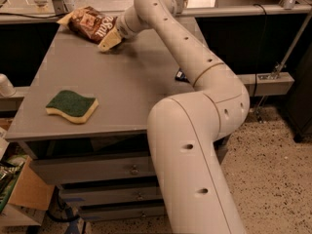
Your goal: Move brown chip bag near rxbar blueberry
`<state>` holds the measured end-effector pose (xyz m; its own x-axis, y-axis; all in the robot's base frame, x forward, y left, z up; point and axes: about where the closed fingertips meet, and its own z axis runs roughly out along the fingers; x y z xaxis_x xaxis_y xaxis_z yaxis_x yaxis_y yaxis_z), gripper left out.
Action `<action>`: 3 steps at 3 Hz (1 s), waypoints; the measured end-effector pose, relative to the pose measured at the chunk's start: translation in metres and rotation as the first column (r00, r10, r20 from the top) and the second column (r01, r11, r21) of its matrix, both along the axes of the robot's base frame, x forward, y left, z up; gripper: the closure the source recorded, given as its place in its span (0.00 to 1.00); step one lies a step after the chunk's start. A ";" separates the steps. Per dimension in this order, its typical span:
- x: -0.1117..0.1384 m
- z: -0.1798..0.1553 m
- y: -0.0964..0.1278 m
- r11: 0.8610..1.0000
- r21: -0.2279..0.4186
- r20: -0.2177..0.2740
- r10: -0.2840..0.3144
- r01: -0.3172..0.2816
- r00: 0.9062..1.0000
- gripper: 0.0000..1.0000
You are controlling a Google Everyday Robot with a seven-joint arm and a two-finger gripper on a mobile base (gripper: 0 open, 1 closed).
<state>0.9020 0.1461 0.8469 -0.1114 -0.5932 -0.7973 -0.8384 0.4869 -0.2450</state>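
Observation:
The brown chip bag lies at the far left corner of the grey table, dark brown with pale yellow ends. My gripper is at the bag's right end, low over the table and touching or nearly touching it. The rxbar blueberry shows only as a dark blue sliver at the table's right edge, mostly hidden behind my arm.
A green-and-yellow sponge lies at the table's front left. My large arm fills the front right. Drawers sit under the table. A cardboard box stands on the floor at left. A dark shelf runs behind the table.

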 end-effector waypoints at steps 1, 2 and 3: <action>0.000 -0.003 0.005 1.000 -0.003 -0.012 0.010 -0.010 1.000 0.42; 0.000 0.000 0.002 1.000 -0.010 -0.012 0.014 -0.014 1.000 0.64; -0.002 0.014 -0.005 1.000 -0.006 0.004 0.021 -0.021 1.000 0.87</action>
<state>0.8997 0.1409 0.8610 -0.0956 -0.6001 -0.7942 -0.8474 0.4676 -0.2513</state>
